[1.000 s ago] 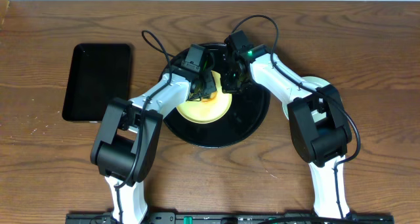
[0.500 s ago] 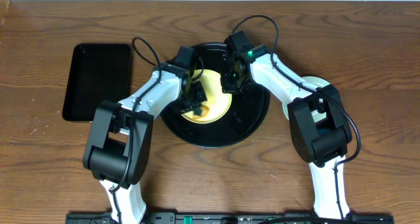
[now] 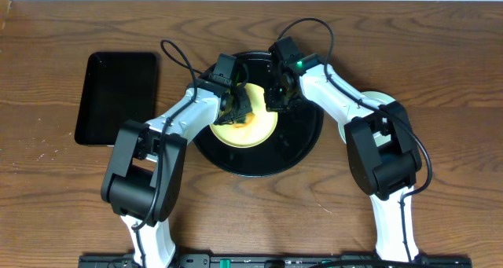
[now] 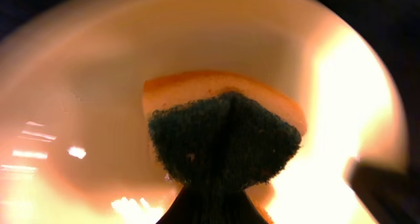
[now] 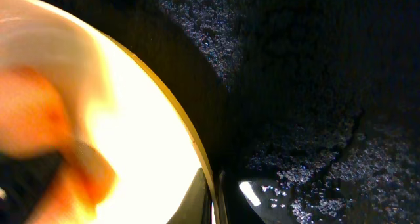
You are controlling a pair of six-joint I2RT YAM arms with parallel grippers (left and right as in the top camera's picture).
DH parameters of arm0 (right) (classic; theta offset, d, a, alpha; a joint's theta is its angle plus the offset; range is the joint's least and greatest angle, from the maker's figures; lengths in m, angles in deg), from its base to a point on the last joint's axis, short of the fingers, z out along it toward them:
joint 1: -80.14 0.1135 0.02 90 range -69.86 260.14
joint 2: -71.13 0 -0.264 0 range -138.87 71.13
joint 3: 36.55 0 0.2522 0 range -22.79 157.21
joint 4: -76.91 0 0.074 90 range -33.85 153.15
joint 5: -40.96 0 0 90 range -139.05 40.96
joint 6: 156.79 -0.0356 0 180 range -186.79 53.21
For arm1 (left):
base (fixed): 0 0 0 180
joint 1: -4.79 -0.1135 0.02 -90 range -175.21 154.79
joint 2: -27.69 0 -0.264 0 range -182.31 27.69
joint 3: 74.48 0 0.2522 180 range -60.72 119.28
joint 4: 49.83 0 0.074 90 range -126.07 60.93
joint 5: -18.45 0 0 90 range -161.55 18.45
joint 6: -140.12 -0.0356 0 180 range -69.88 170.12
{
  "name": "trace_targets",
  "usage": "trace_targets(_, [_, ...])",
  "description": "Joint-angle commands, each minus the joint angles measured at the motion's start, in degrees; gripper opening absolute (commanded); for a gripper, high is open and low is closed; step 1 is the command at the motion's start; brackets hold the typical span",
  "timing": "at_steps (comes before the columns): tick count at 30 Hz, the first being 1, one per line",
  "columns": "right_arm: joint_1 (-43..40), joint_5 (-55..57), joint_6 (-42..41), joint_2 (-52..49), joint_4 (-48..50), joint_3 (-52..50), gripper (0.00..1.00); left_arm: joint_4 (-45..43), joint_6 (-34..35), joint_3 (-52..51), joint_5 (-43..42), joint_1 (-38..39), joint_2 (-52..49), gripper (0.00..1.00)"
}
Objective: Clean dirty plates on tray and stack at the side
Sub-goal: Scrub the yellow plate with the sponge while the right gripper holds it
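Hidden / unclear:
- Left gripper (image 3: 236,107): its fingers are barely seen in the left wrist view, only a dark shape at the bottom edge. The sponge (image 4: 223,142) is creased down its middle where it is pinched, so the jaws read as clamped on it.
- Sponge: the dark green scouring face is towards the camera and the orange body is behind it. It is pressed on the plate (image 3: 255,126) directly beneath the left gripper. Glare washes out the plate surface, so smears cannot be made out there.
- Right gripper (image 3: 277,95): the fingertips are cut off at the bottom of the right wrist view. They appear closed on the plate rim, one tip on each side of it.
- The orange blur to the left in the right wrist view is the sponge, out of focus.
- Pale plate (image 3: 376,100): it sits back along the right arm, well apart from the right gripper and mostly covered by the arm. I cannot tell whether it is one plate or a stack.

Counts:
- One yellow plate, on the tray (image 3: 302,134), between the two grippers.
- One sponge.
- Two trays: the round one under both grippers, and a rectangular tray (image 3: 116,97) well to the outer side of the left gripper.
- Two arms.

Surface:
- Brown wood-grain table (image 3: 440,56).
- The tray floor near the right gripper is textured and speckled with wet glints.
- A pale strip runs along the table's far edge.
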Motion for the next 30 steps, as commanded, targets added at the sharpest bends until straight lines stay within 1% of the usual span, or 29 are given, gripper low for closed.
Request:
trace_targets(1, [0.3, 2.8, -0.3, -1.9, -0.2, -2.1, 0.01, 2.8, 0.1, -0.3, 17.8, -0.6, -0.7, 0.08])
trace_targets(3, [0.3, 2.8, -0.4, -1.9, -0.2, -2.1, 0.01, 5.1, 0.1, -0.3, 18.2, -0.6, -0.7, 0.08])
trace_targets(5, [0.3, 2.8, -0.3, -1.9, 0.0, -2.1, 0.01, 7.9, 0.1, -0.3, 16.3, -0.4, -0.7, 0.07])
trace_targets(8, [0.3, 2.8, -0.3, -1.9, 0.0, -2.1, 0.01, 13.3, 0.1, -0.3, 6.3, -0.2, -0.7, 0.07])
trace_targets(12, [0.3, 2.8, -0.3, -1.9, 0.0, -2.1, 0.01, 17.9, 0.0, -0.3, -12.8, -0.2, -0.7, 0.07])
trace_targets(13, [0.3, 2.8, -0.3, -1.9, 0.0, -2.1, 0.01, 17.8, 0.0, -0.3, -17.3, -0.2, -0.7, 0.08])
trace_targets(15, [0.3, 2.8, -0.3, -1.9, 0.0, -2.1, 0.01, 16.2, 0.1, -0.3, -22.6, -0.2, -0.7, 0.07])
trace_targets(17, [0.3, 2.8, -0.3, -1.9, 0.0, -2.1, 0.01, 12.8, 0.0, -0.3, -24.6, -0.3, -0.7, 0.07])
trace_targets(20, [0.3, 2.8, -0.3, -1.9, -0.1, -2.1, 0.01, 7.0, 0.0, -0.3, -21.8, -0.3, -0.7, 0.08])
trace_targets(22, [0.3, 2.8, -0.3, -1.9, -0.2, -2.1, 0.01, 3.5, -0.2, -0.3, -15.9, -0.3, -0.7, 0.08])
trace_targets(26, [0.3, 2.8, -0.3, -1.9, -0.2, -2.1, 0.01, 1.0, -0.1, -0.3, 0.2, -0.3, -0.7, 0.07])
trace_targets(28, [0.3, 2.8, -0.3, -1.9, -0.2, -2.1, 0.01, 1.7, -0.2, -0.3, 9.5, -0.3, -0.7, 0.08])
trace_targets(30, [0.3, 2.8, -0.3, -1.9, -0.2, -2.1, 0.01, 3.7, -0.1, -0.3, 15.9, -0.3, -0.7, 0.07])
